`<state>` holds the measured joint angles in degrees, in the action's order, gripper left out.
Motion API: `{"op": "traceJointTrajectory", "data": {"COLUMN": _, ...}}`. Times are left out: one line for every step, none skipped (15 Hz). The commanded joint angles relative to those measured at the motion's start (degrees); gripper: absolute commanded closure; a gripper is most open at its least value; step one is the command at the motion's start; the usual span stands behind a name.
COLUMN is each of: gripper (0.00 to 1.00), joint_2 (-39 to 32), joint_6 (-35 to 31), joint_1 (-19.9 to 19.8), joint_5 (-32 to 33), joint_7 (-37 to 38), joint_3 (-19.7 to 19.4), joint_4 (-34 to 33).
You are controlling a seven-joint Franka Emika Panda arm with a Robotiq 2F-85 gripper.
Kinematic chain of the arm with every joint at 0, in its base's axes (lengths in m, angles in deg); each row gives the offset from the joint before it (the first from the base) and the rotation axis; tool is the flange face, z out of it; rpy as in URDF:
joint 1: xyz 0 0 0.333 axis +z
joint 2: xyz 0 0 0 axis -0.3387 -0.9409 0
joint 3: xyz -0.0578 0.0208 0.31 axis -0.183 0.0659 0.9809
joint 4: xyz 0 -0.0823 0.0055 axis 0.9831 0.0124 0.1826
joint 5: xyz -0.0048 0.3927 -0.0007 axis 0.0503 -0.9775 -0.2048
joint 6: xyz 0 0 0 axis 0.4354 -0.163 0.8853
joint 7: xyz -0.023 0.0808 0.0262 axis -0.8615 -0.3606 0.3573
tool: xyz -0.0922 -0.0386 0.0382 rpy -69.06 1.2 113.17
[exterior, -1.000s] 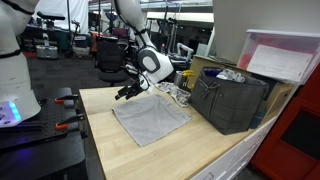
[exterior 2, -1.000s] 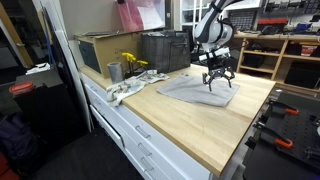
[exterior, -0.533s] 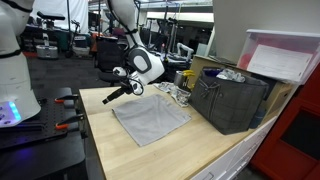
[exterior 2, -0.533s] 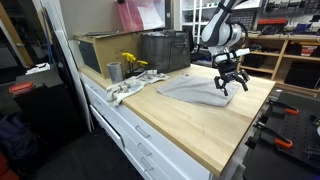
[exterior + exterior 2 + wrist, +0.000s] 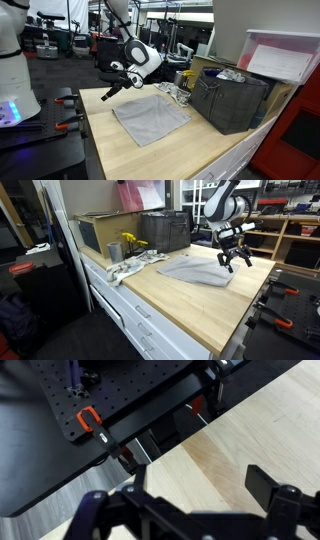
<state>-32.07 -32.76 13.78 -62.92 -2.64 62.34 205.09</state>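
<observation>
A grey cloth (image 5: pixel 150 118) (image 5: pixel 195 270) lies spread flat on the wooden table (image 5: pixel 105 140) (image 5: pixel 200 310). My gripper (image 5: pixel 112 91) (image 5: pixel 232 260) hangs open and empty above the table's edge, off the cloth's corner and touching nothing. The wrist view has the gripper (image 5: pixel 200 481) with its dark fingers (image 5: pixel 263 485) wide apart over bare wood, and no cloth between them. Past the table edge a black perforated board with an orange clamp (image 5: pixel 90 420) lies below.
A dark crate (image 5: pixel 230 100) (image 5: pixel 165 230) stands at the back of the table, a white bin (image 5: pixel 282 55) behind it. In an exterior view a cardboard box (image 5: pixel 98 230), a metal cup (image 5: pixel 114 251), a yellow object (image 5: pixel 132 242) and a white rag (image 5: pixel 125 272) sit by the far end.
The gripper has risen a little and swung away from the cloth toward the table's edge, staying open. The cloth lies as it did.
</observation>
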Motion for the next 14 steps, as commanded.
{"op": "traceJointTrajectory", "data": {"gripper": 0.0, "joint_2": 0.9, "joint_6": -3.0, "joint_1": 0.7, "joint_5": 0.0, "joint_7": 0.5, "joint_3": -0.2, "joint_4": 0.4}}
{"op": "traceJointTrajectory", "data": {"gripper": 0.0, "joint_2": 2.3, "joint_6": -8.7, "joint_1": 1.2, "joint_5": -0.5, "joint_7": 0.9, "joint_3": -0.1, "joint_4": 2.3}}
{"op": "traceJointTrajectory", "data": {"gripper": 0.0, "joint_2": 2.4, "joint_6": -12.6, "joint_1": 1.2, "joint_5": -1.4, "joint_7": 0.6, "joint_3": 0.2, "joint_4": 3.1}}
{"op": "traceJointTrajectory", "data": {"gripper": 0.0, "joint_2": 2.4, "joint_6": -17.5, "joint_1": 1.2, "joint_5": -2.7, "joint_7": 0.2, "joint_3": 0.6, "joint_4": 4.5}}
{"op": "traceJointTrajectory", "data": {"gripper": 0.0, "joint_2": 2.5, "joint_6": -22.1, "joint_1": 1.1, "joint_5": -4.4, "joint_7": -0.3, "joint_3": 1.0, "joint_4": 6.0}}
{"op": "traceJointTrajectory", "data": {"gripper": 0.0, "joint_2": 2.7, "joint_6": -27.1, "joint_1": 0.9, "joint_5": -6.4, "joint_7": -0.9, "joint_3": 1.5, "joint_4": 7.9}}
{"op": "traceJointTrajectory", "data": {"gripper": 0.0, "joint_2": 3.0, "joint_6": -32.1, "joint_1": 0.6, "joint_5": -8.9, "joint_7": -1.8, "joint_3": 2.3, "joint_4": 10.1}}
{"op": "traceJointTrajectory", "data": {"gripper": 0.0, "joint_2": 3.2, "joint_6": -37.0, "joint_1": 0.3, "joint_5": -11.5, "joint_7": -2.8, "joint_3": 3.1, "joint_4": 12.2}}
{"op": "traceJointTrajectory", "data": {"gripper": 0.0, "joint_2": 3.5, "joint_6": -41.7, "joint_1": -0.1, "joint_5": -14.5, "joint_7": -4.4, "joint_3": 4.3, "joint_4": 14.5}}
{"op": "traceJointTrajectory", "data": {"gripper": 0.0, "joint_2": 3.7, "joint_6": -45.5, "joint_1": -0.7, "joint_5": -17.5, "joint_7": -6.0, "joint_3": 5.6, "joint_4": 16.1}}
{"op": "traceJointTrajectory", "data": {"gripper": 0.0, "joint_2": 4.3, "joint_6": -48.8, "joint_1": -1.5, "joint_5": -20.9, "joint_7": -8.0, "joint_3": 7.4, "joint_4": 17.8}}
{"op": "traceJointTrajectory", "data": {"gripper": 0.0, "joint_2": 4.7, "joint_6": -51.7, "joint_1": -2.4, "joint_5": -24.0, "joint_7": -10.0, "joint_3": 9.3, "joint_4": 19.1}}
{"op": "traceJointTrajectory", "data": {"gripper": 0.0, "joint_2": 5.4, "joint_6": -53.8, "joint_1": -3.2, "joint_5": -26.6, "joint_7": -11.3, "joint_3": 11.0, "joint_4": 20.1}}
{"op": "traceJointTrajectory", "data": {"gripper": 0.0, "joint_2": 5.9, "joint_6": -55.7, "joint_1": -3.8, "joint_5": -29.9, "joint_7": -13.7, "joint_3": 12.7, "joint_4": 20.9}}
